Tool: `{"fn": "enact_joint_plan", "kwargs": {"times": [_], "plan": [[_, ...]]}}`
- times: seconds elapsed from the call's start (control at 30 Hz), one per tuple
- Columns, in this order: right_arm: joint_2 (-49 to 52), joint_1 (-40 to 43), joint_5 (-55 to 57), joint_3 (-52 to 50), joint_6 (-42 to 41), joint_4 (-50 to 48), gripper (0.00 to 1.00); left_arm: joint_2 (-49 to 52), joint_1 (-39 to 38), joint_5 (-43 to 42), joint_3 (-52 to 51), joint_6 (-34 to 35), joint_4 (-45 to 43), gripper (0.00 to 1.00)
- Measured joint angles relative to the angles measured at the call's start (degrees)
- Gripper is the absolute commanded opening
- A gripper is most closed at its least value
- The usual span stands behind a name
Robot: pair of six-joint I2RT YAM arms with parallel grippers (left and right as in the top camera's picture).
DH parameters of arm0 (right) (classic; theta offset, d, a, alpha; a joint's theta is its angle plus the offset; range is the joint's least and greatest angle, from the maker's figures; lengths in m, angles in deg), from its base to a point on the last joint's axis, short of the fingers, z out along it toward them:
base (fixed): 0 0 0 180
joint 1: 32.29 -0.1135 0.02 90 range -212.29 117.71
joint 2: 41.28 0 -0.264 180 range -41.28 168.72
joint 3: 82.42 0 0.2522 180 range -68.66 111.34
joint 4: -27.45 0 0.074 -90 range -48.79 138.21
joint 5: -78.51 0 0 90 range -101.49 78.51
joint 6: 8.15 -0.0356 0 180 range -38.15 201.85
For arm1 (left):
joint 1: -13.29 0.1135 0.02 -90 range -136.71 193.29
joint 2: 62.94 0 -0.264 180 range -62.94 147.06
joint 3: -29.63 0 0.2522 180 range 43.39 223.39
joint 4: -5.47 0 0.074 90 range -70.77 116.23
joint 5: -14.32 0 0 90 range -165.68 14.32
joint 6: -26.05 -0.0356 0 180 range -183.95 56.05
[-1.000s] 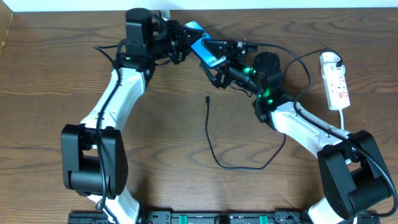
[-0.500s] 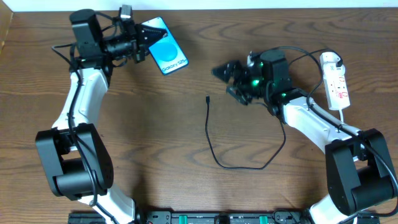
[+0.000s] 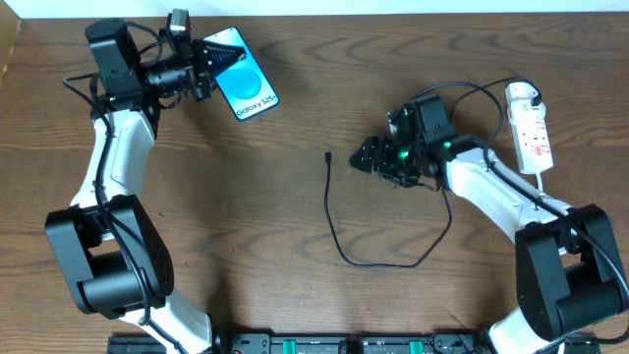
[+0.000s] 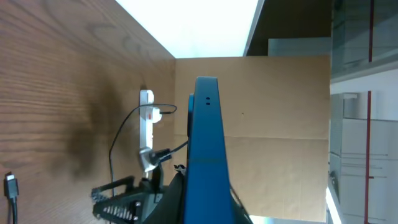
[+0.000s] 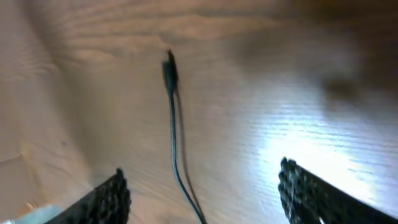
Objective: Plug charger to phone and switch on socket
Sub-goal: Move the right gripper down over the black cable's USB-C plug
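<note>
Phone [image 3: 246, 87] at upper left of the overhead frame, pinched at its upper-left end by the left gripper [image 3: 216, 61]. Glossy blue screen faces up and the free end angles toward centre, probably to leave its port reachable. The left wrist view shows it edge-on [image 4: 205, 155], a thin blue slab that seems lifted off the table [image 3: 246, 216], brown wood grain. At centre, the charger [image 3: 339, 246], a thin black cable, lies in a loose U with its plug tip [image 3: 327, 155] pointing up-frame, free. Right gripper [image 3: 367, 157] is just right of the tip, jaws wide and empty. The right wrist view shows ribbed black pads [image 5: 115, 193] either side of the cable, likely lining up a pinch. Socket [image 3: 531, 133] at far right is a rigid white strip with red marks; the adapter [image 3: 521, 95] appears seated. Switch position is too small to tell.
</note>
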Motion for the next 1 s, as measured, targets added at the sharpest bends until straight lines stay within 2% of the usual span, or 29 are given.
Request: {"fn": "enact_joint_plan", "kwargs": {"times": [0.17, 0.33, 0.53, 0.7, 1.0], "plan": [[0.0, -1.6, 6.1, 11.9, 4.9, 11.6, 0.73, 0.0, 0.0, -0.2, 0.0, -0.2, 0.0, 0.07], [1.3, -4.0, 10.6, 21.8, 7.2, 18.3, 0.65, 0.0, 0.0, -0.2, 0.0, -0.2, 0.0, 0.07], [12.5, -7.6, 13.4, 31.6, 7.8, 22.2, 0.46, 0.0, 0.0, -0.2, 0.0, -0.2, 0.0, 0.07], [19.3, -11.5, 15.2, 32.1, 4.9, 22.2, 0.39, 0.0, 0.0, -0.2, 0.0, -0.2, 0.0, 0.07], [23.5, -14.1, 16.1, 32.1, 1.7, 21.1, 0.36, 0.0, 0.0, -0.2, 0.0, -0.2, 0.0, 0.07]]}}
